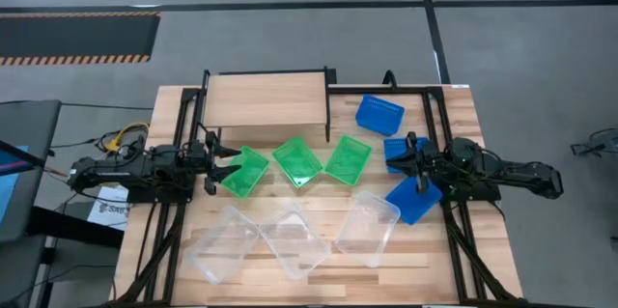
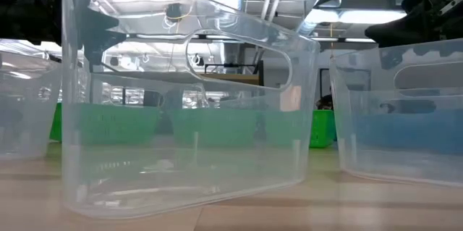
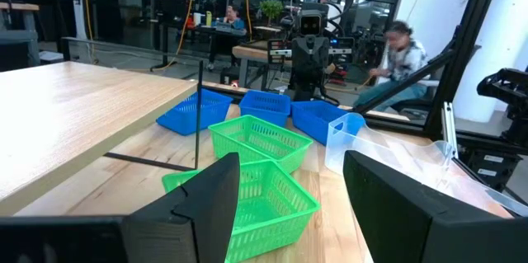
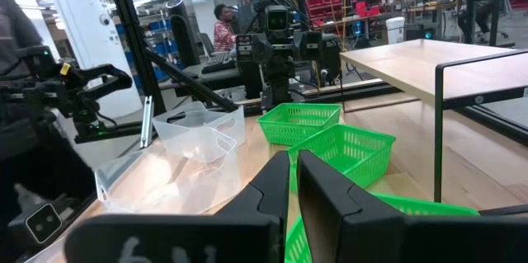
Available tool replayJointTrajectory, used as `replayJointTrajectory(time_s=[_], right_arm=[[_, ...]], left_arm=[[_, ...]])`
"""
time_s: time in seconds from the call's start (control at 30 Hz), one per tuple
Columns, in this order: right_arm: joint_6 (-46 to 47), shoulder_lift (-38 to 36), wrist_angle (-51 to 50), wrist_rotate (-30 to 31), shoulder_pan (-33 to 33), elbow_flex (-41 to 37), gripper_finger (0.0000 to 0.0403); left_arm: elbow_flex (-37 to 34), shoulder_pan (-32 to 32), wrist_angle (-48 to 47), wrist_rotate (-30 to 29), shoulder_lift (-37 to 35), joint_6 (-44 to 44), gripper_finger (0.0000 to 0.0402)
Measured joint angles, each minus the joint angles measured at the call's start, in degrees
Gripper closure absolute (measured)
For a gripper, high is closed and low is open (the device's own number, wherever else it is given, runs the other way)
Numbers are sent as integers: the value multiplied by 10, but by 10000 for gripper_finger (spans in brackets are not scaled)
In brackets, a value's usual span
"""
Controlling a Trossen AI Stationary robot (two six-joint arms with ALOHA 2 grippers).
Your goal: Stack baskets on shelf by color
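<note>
The shelf (image 1: 266,98), with a light wood top and black legs, stands at the table's far side. Three green baskets (image 1: 297,161) rest on their bases in a row in front of it. Three blue baskets (image 1: 379,114) lie to the right and three clear baskets (image 1: 294,238) near the front edge. My left gripper (image 1: 224,163) hovers open and level at the leftmost green basket (image 3: 247,197), touching nothing. My right gripper (image 1: 406,160) hovers shut and level above the blue baskets, holding nothing. The low view is filled by a clear basket (image 2: 188,108).
Black frame rails (image 1: 436,134) run along both sides of the slatted table. Bare wood shows between the green and clear rows. People sit at desks in the room beyond the table (image 3: 400,44). Cables and papers lie off the table's left edge (image 1: 111,207).
</note>
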Motion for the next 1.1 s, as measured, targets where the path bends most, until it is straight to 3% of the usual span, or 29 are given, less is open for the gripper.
replayJointTrajectory(time_s=[0.67, 0.77, 1.1], right_arm=[[0, 0, 0, 0, 0, 0, 351], [0, 0, 0, 0, 0, 0, 351], [-19, 0, 0, 0, 0, 0, 351]], left_arm=[[0, 0, 2, -1, 0, -28, 194], [0, 0, 3, 0, 0, -73, 194], [0, 0, 3, -5, 0, -391, 194]])
